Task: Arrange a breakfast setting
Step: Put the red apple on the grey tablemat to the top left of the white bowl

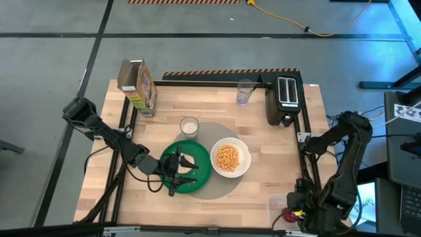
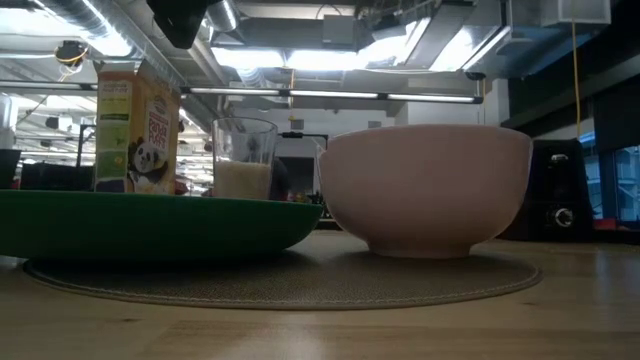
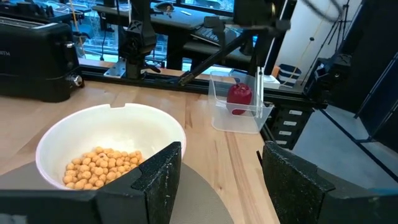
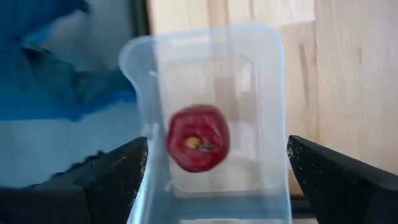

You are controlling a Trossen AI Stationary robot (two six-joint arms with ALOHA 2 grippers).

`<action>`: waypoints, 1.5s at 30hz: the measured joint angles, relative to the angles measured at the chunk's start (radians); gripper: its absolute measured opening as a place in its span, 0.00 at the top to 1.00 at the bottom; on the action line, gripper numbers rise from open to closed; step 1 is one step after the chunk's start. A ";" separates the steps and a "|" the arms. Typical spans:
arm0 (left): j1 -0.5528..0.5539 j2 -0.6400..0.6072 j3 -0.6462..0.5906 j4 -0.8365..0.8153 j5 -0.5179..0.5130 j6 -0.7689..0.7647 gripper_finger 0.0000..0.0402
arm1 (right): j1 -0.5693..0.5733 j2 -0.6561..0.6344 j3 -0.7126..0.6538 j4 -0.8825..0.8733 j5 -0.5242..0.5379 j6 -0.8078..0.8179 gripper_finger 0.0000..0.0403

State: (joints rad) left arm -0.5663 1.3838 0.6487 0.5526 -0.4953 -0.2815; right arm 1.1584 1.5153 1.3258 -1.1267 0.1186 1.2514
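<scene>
The round green plate (image 1: 197, 172) and the white bowl (image 1: 229, 158), which holds cereal balls, rest side by side on the round grey mat (image 1: 214, 135). The small milk glass (image 1: 189, 125) stands at the mat's far edge. The red apple (image 4: 198, 138) lies in a clear plastic tub (image 4: 267, 93) at the table's near right corner. My left gripper (image 1: 179, 168) hovers open over the plate and faces the bowl (image 3: 106, 149). My right gripper (image 4: 217, 158) is open above the tub, with one finger on either side of it. A bagel lies on the plate. No spoon is in view.
A cereal box (image 1: 138, 87) stands at the far left. An empty glass (image 1: 245, 92) and a black toaster (image 1: 285, 99) stand along the far edge. Bare wood lies to the near left and between the bowl and the tub (image 1: 279, 203).
</scene>
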 joint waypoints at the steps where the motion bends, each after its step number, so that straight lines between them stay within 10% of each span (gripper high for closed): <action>1: 0.001 0.000 0.000 0.000 0.000 0.000 0.47 | 0.001 0.015 0.000 -0.007 -0.007 0.000 0.08; 45: 0.001 0.000 0.000 -0.009 -0.001 0.002 0.47 | 0.045 0.244 -0.039 0.162 -0.057 -0.077 0.08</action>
State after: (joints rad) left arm -0.5652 1.3838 0.6487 0.5436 -0.4965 -0.2790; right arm 1.2037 1.7592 1.2864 -0.9648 0.0614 1.1749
